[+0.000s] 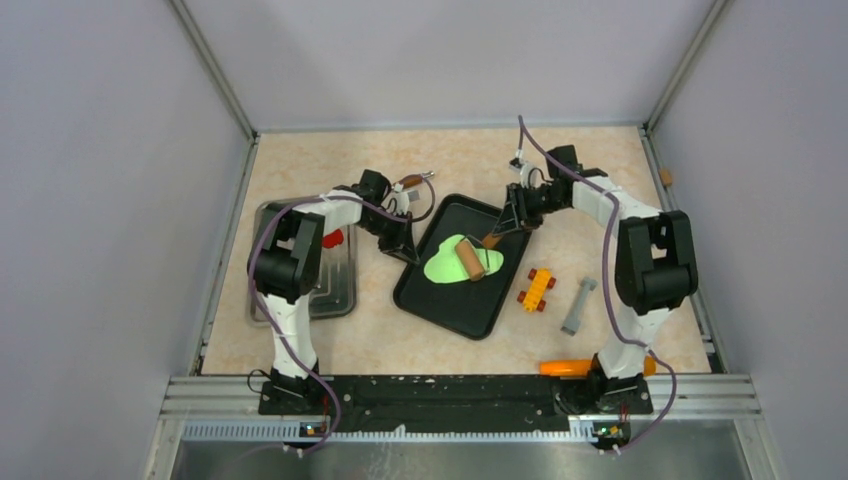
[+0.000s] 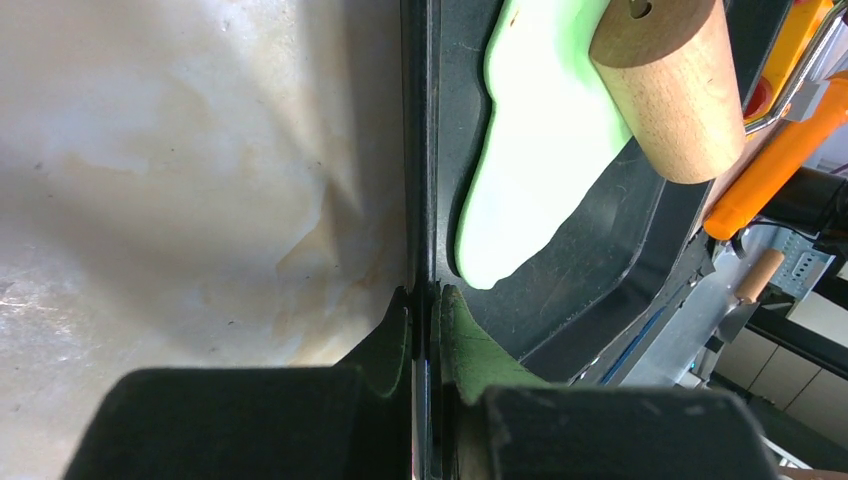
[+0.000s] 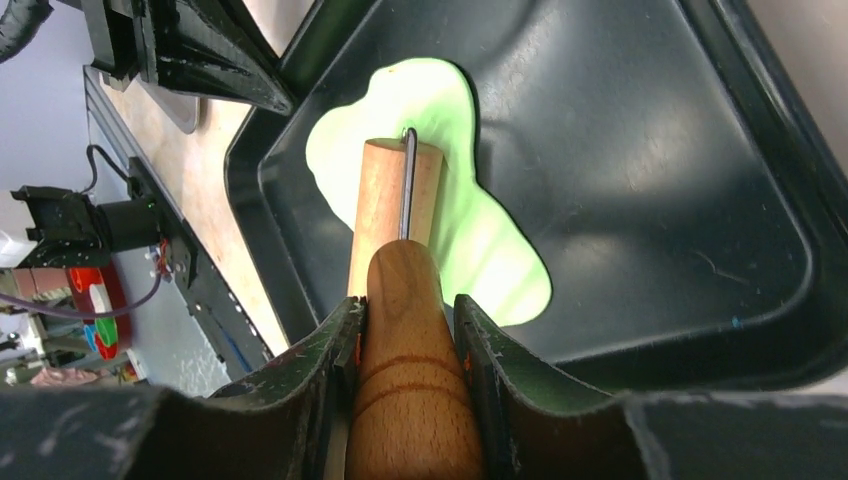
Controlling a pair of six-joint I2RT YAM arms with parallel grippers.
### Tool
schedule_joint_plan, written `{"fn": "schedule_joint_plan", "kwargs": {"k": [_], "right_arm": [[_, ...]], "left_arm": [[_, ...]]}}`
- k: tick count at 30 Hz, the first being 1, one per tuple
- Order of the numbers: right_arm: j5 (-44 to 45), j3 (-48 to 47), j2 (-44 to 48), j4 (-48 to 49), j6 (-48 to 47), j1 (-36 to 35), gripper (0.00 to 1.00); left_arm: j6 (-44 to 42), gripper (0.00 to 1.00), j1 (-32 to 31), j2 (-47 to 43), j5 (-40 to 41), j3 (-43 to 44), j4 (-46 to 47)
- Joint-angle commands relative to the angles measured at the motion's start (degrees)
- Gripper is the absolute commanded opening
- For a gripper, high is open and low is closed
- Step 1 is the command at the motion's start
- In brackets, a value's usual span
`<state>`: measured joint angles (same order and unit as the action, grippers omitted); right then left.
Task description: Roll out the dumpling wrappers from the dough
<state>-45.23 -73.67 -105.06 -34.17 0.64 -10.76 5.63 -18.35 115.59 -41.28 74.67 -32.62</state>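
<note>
Pressing a wooden roller [image 1: 470, 260] down on the dough [image 1: 445, 268], a flattened, ragged lime-green blob in the middle of the black tray [image 1: 455, 312]. Holding that roller by its turned wooden handle [image 3: 405, 385] in the right gripper [image 3: 405, 320], jaws closed against the handle from both sides, barrel reaching forward across the blob. Pinching the tray's left rim in the left gripper [image 2: 422, 300], jaws shut tight on the thin black edge, one finger outside over the table [image 1: 600, 200], the other inside the tray, near the dough's closest lobe but apart from it. Sitting left of the black tray, partly under the left arm: a metal tray [image 1: 335, 295]. Lying on the table to the right: a yellow-and-red toy block [image 1: 537, 289], a grey piece [image 1: 578, 306] just beside it, and an orange object [image 1: 565, 367] by the right arm's base.
</note>
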Motion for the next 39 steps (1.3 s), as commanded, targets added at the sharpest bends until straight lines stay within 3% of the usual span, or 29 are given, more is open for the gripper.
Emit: {"fn": "schedule_joint_plan", "kwargs": {"k": [1, 8, 19, 26, 29, 32, 35, 39], "right_arm": [[8.52, 0.4, -6.09, 4.04, 0.72, -7.08, 0.0], [9.81, -0.17, -3.08, 2.47, 0.89, -6.66, 0.0], [25.01, 5.25, 1.42, 3.38, -7.96, 8.47, 0.0], [25.09, 4.51, 3.28, 2.45, -11.29, 12.61, 0.0], [21.26, 0.46, 4.85, 0.09, -12.45, 12.61, 0.0], [11.5, -5.47, 7.13, -2.14, -11.4, 11.32, 0.0], [2.28, -7.99, 9.09, -1.81, -7.36, 7.28, 0.0], [-3.52, -6.23, 9.28, 3.26, 1.33, 1.04, 0.0]], "left_arm": [[-0.79, 0.0, -1.69, -1.16, -1.08, -0.09, 2.12], [-0.96, 0.0, -1.69, -0.82, -1.15, -0.31, 2.08], [-0.88, 0.0, -1.68, -0.54, -1.49, -0.18, 2.2], [-0.73, 0.0, -1.59, -0.02, -1.73, 0.15, 2.21], [-0.77, 0.0, -1.55, -0.08, -1.79, 0.16, 2.01], [-0.86, 0.0, -1.6, -0.32, -1.61, -0.06, 2.04], [-0.8, 0.0, -1.59, -0.21, -1.66, -0.03, 2.08], [-0.56, 0.0, -1.6, 0.47, -1.85, 0.47, 1.83]]}}
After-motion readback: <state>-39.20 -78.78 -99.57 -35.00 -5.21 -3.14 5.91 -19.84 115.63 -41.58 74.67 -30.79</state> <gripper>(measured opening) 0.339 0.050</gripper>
